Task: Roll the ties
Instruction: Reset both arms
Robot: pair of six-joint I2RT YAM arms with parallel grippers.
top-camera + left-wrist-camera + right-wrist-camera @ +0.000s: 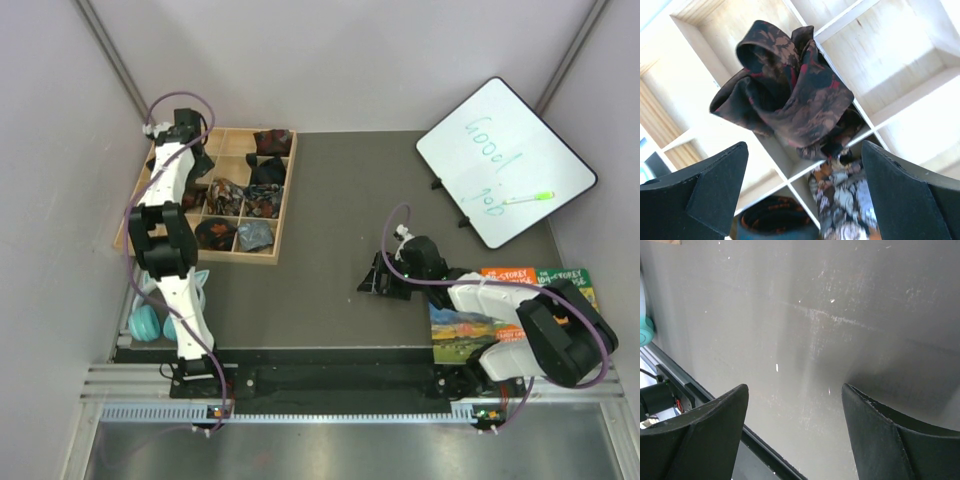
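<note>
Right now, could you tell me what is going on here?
The left gripper hovers open over the wooden tray, just above a loosely rolled dark tie with red print that sits across a divider. Other rolled ties fill nearby compartments. The right gripper is open over the table, holding nothing.

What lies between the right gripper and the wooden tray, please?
Only bare dark tabletop separates the right gripper from the wooden tray, per the top external view.

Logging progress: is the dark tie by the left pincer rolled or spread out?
Loosely bundled, not spread: the tie sits across the tray dividers.
</note>
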